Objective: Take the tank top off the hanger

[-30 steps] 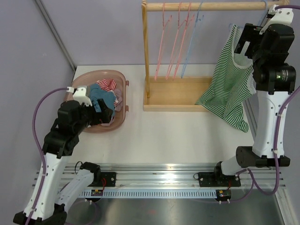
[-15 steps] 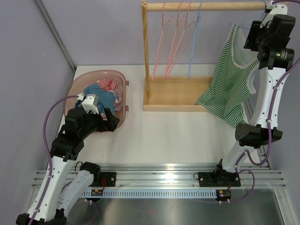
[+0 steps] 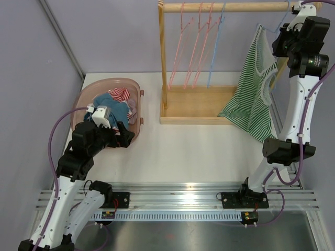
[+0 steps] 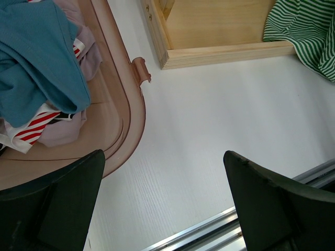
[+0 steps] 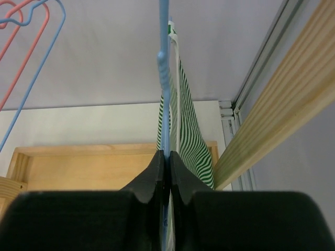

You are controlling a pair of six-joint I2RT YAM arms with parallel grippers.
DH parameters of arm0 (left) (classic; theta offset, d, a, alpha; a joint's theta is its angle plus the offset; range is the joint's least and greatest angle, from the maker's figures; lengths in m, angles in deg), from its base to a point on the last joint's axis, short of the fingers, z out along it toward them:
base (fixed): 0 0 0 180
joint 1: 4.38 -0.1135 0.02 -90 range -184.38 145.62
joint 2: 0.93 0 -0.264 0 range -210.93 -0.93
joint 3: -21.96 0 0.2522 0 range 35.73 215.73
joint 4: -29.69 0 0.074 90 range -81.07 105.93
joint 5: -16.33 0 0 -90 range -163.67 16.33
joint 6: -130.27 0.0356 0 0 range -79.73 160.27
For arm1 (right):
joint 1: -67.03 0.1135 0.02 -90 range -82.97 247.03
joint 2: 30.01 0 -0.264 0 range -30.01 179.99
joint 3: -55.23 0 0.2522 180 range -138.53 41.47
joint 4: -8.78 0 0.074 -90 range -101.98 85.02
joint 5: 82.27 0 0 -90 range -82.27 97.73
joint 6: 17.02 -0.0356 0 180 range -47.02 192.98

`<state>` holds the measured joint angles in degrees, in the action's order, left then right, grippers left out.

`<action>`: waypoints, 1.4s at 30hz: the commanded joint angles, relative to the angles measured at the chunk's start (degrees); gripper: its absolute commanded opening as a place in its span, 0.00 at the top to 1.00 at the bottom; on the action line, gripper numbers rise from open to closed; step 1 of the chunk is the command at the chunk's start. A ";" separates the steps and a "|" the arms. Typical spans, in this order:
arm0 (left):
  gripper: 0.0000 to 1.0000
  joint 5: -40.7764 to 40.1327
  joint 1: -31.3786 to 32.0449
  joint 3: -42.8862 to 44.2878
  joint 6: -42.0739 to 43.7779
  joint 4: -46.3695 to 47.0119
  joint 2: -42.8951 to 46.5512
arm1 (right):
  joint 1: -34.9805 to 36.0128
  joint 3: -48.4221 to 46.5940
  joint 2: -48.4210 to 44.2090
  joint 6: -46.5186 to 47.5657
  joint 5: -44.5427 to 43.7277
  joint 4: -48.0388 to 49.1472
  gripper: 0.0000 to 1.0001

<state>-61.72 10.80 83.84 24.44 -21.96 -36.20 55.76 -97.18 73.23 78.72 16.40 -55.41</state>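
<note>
The green-and-white striped tank top hangs from a blue hanger at the right end of the wooden rail. My right gripper is up beside the top's shoulder. In the right wrist view it is shut on the thin blue hanger, with the striped tank top draped just right of the wire. My left gripper hovers low by the basket; its jaws stand wide open over bare table with nothing between them.
A pink laundry basket with several garments sits at the left. The wooden rack's base stands in the middle, with empty pink and blue hangers on the rail. A metal rail runs along the near edge.
My right gripper closed from wide open onto the blue hanger, and the tank top shifted slightly. The left arm dropped nearer the table early on, then stayed put.
</note>
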 commanded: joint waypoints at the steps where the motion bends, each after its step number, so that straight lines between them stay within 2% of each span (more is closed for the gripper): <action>1: 0.01 2.03 0.20 -0.74 1.07 2.73 1.08 | -0.16 0.92 -2.87 -0.73 3.81 1.83 0.93; 2: 0.01 2.12 0.20 -0.66 1.07 2.73 1.08 | -0.16 0.84 -3.48 -1.42 4.25 2.01 1.00; 14: 0.01 0.98 0.20 -1.10 0.72 2.82 1.60 | -0.16 -1.97 -8.23 -7.84 11.63 6.66 1.00; 21: 0.01 2.20 0.29 0.65 0.02 3.08 1.69 | -0.16 0.74 -12.62 -11.18 14.01 5.53 1.00; 24: 0.01 2.64 0.46 4.33 -1.30 3.52 0.29 | -0.16 7.49 -18.32 -13.29 15.32 5.87 1.00; 26: 0.01 2.82 1.25 6.36 -2.18 4.66 -1.20 | -0.16 16.71 -24.73 -16.10 16.55 8.41 1.00; 28: 0.01 1.60 3.09 10.40 -3.15 5.02 -2.61 | -0.07 23.91 -30.43 -17.77 17.87 10.71 1.00; 35: 0.01 -4.47 11.88 23.68 -4.38 5.80 -9.55 | -0.07 31.51 -42.85 -19.10 22.08 5.53 1.00; 41: 0.01 -10.44 22.59 35.43 -1.75 9.23 -16.40 | 0.37 33.70 -50.58 -19.89 25.26 -3.17 1.00; 42: 0.01 -11.76 26.96 37.03 0.69 9.32 -17.54 | 0.89 34.06 -51.73 -20.32 25.09 -3.61 1.00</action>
<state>-68.21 30.84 114.81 21.51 -17.31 -51.04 55.83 -64.00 24.21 60.34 38.80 -57.03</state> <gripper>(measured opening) 0.987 0.098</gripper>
